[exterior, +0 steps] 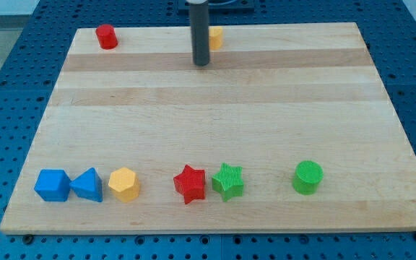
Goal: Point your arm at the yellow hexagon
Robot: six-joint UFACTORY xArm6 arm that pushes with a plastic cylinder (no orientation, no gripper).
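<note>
The yellow hexagon sits near the view's bottom left of the wooden board, between a blue triangle and a red star. My tip is the lower end of the dark rod near the view's top centre, far above the yellow hexagon and touching no block. A second yellow block sits just right of the rod, partly hidden behind it; its shape cannot be made out.
A blue cube lies at the bottom left. A green star stands just right of the red star. A green cylinder stands at the bottom right. A red cylinder stands at the top left.
</note>
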